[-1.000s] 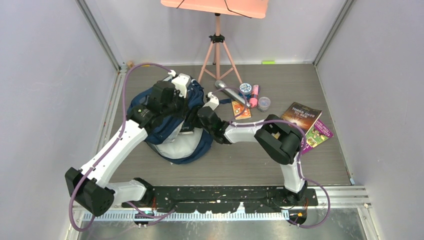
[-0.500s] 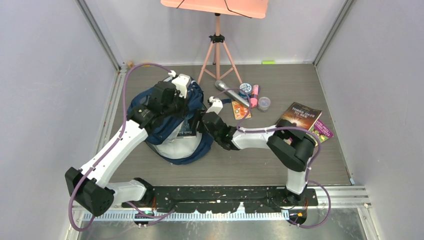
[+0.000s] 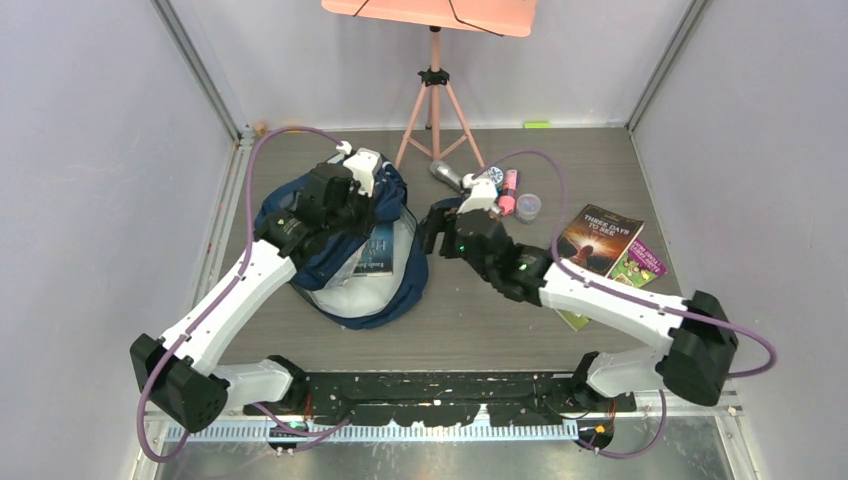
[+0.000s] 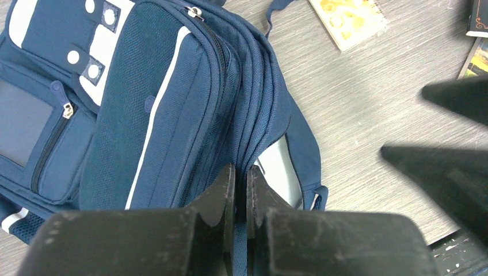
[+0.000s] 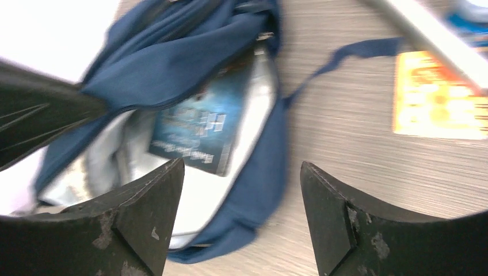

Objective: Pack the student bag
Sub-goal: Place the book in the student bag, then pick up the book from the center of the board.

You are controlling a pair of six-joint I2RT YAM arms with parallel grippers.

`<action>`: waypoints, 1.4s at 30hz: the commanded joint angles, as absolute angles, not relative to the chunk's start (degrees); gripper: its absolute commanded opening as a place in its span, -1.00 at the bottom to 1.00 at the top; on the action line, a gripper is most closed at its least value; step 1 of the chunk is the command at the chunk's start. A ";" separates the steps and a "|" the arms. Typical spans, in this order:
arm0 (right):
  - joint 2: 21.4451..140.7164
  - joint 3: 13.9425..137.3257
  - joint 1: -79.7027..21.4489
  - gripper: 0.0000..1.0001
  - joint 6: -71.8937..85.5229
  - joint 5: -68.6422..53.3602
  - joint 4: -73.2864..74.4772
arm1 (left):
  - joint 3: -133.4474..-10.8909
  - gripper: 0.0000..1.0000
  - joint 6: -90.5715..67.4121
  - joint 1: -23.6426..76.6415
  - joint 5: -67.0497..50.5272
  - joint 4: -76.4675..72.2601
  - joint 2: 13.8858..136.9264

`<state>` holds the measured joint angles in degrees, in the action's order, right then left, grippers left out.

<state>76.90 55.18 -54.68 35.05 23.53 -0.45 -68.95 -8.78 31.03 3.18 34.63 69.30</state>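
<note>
On the left half of the counter (image 3: 470,325) the backpack (image 3: 412,282) lies with its main pocket gaping, grey lining showing, and a blue book (image 5: 201,129) already inside. The left fingers (image 4: 221,192) are pinched tight on the upper rim of the opening, holding it up. The right fingers (image 5: 149,198) are spread wide with nothing in them, just beside the bag's mouth on its right. Step in hand, I'd say: between loads, one item in, right arm free for another. Loose stuff waits: orange booklet (image 5: 437,98) near the bag, silver tube (image 3: 447,173), pink marker (image 3: 508,190), small jar (image 3: 528,207), three books (image 3: 600,235) further right. Next move probably calls for reaching the right arm to one of those and closing squarely on it, left holding the mouth up.
</note>
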 commanded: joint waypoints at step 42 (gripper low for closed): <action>121.05 73.14 -29.00 0.60 13.31 67.70 50.49 | -70.07 -1.00 -7.94 31.03 4.02 30.16 66.98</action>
